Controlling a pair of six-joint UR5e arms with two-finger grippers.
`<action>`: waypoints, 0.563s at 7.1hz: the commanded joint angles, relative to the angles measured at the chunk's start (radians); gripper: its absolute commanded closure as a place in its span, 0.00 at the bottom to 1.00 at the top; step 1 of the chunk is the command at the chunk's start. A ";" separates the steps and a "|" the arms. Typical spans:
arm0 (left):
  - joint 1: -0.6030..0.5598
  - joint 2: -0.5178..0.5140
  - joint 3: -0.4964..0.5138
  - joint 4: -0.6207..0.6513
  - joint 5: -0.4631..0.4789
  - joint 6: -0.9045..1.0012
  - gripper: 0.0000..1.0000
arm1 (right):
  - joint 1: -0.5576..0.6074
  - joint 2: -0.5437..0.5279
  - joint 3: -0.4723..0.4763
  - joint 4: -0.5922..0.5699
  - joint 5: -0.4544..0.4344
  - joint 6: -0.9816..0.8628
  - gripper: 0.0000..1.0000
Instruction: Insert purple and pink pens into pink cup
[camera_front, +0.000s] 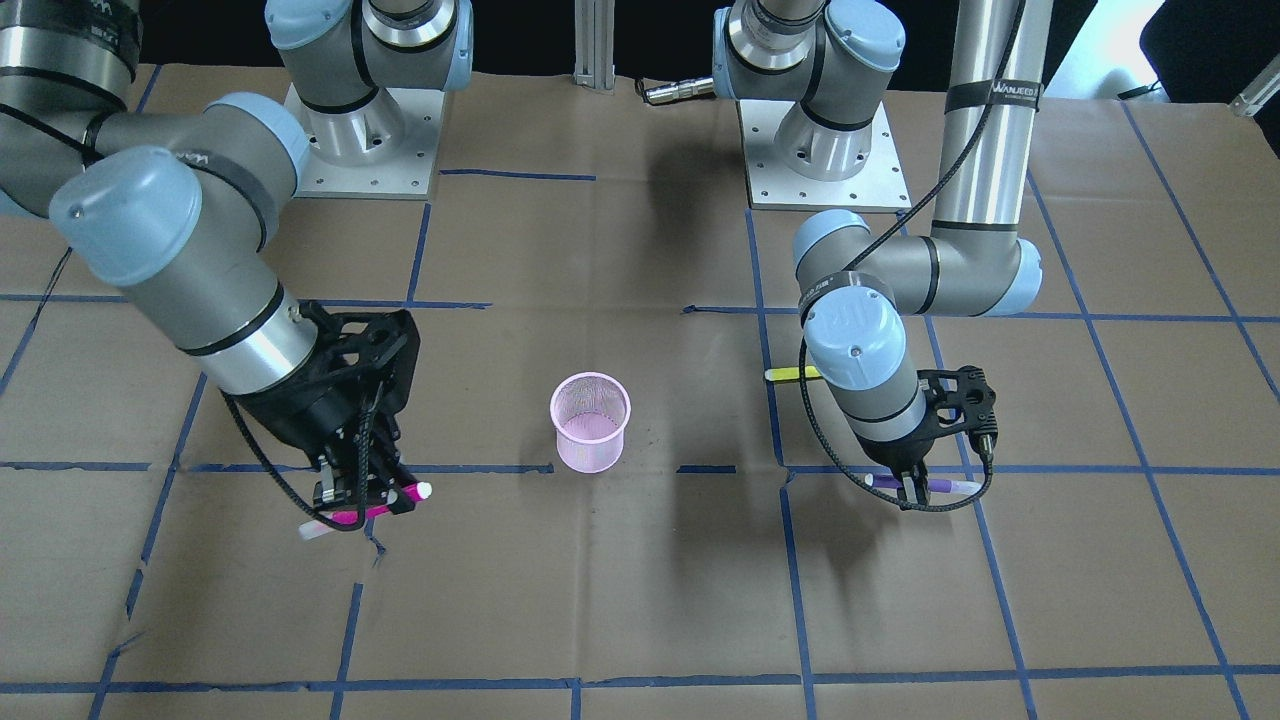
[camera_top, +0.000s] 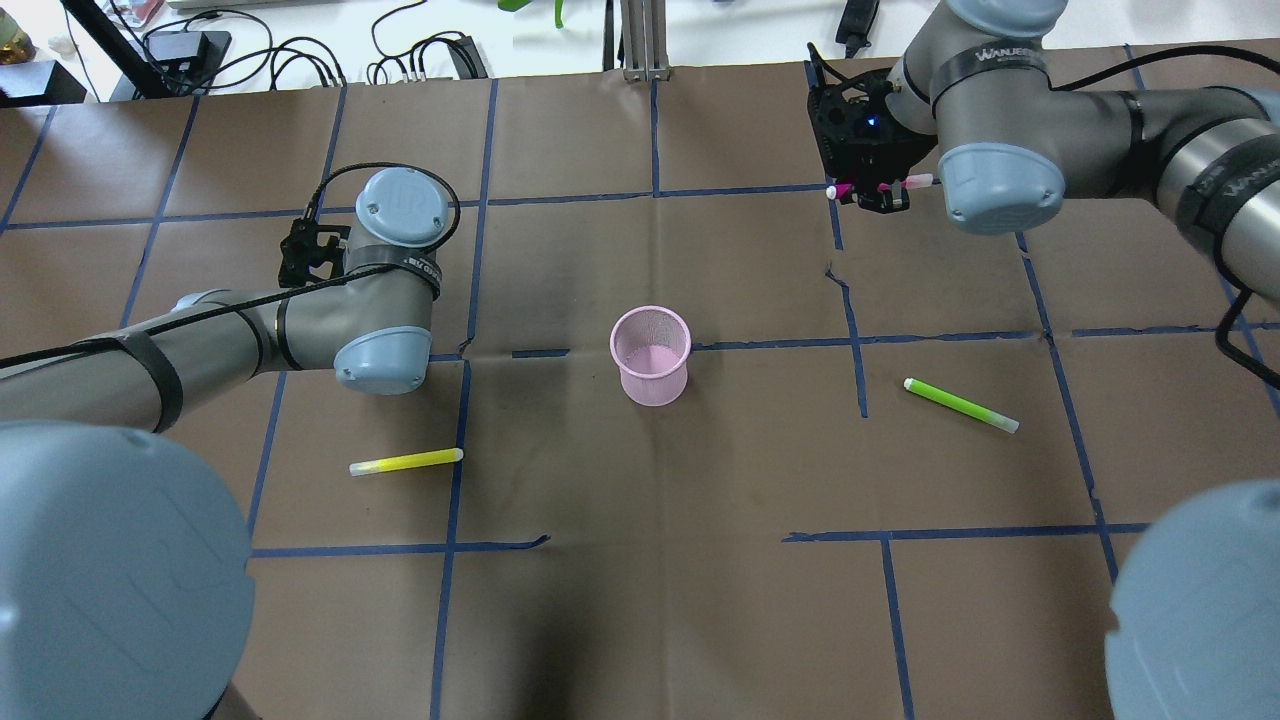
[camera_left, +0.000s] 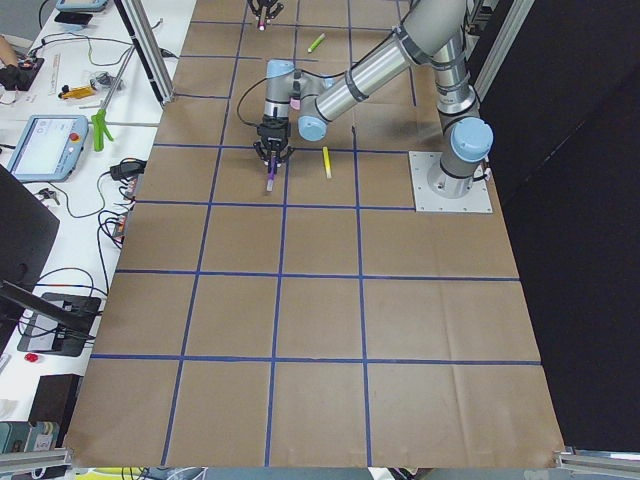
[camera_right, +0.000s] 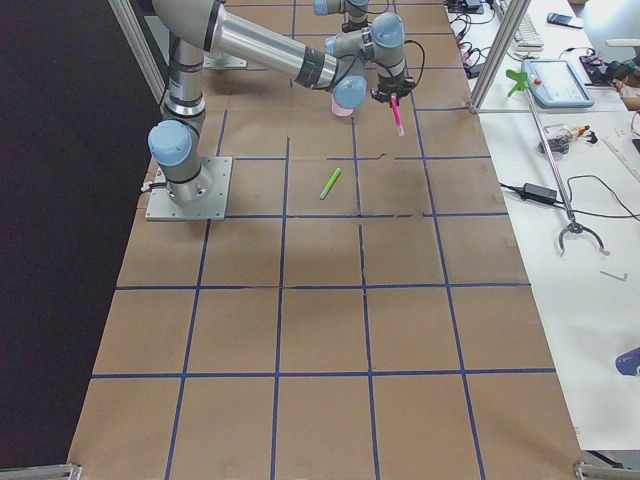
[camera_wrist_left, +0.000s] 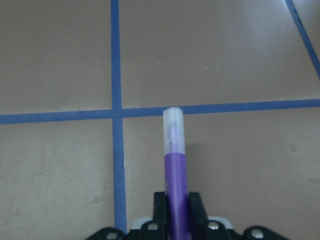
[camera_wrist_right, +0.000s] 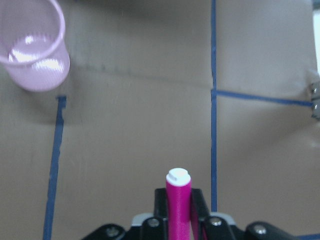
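Neither pen is sitting in the cup yet: it is standing upright and empty at mid-surface, so both insertions are left to do. Both picks look done, though.

The right hand is clamping the pink pen across its barrel, the white cap pointing out ahead of the fingers. In the overhead view it is hanging at about 2 o'clock from the cup, well apart from it and raised off the surface.

The left hand is gripping the purple pen the same way, clear cap forward. It is pointing down at a slant at about 10 o'clock from the cup, low over a tape line; whether the pen is clear of the surface, I cannot tell.

A yellow pen is lying at 8 o'clock and a green pen at 3 o'clock, neither wanted.
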 joint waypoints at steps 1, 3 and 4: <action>0.022 0.147 0.013 -0.169 -0.112 0.021 0.98 | 0.061 -0.037 0.006 -0.032 0.200 0.183 0.95; 0.060 0.279 0.059 -0.362 -0.259 0.023 0.99 | 0.134 -0.036 0.017 -0.170 0.352 0.330 0.95; 0.062 0.328 0.110 -0.485 -0.340 0.023 0.99 | 0.170 -0.036 0.050 -0.239 0.357 0.380 0.95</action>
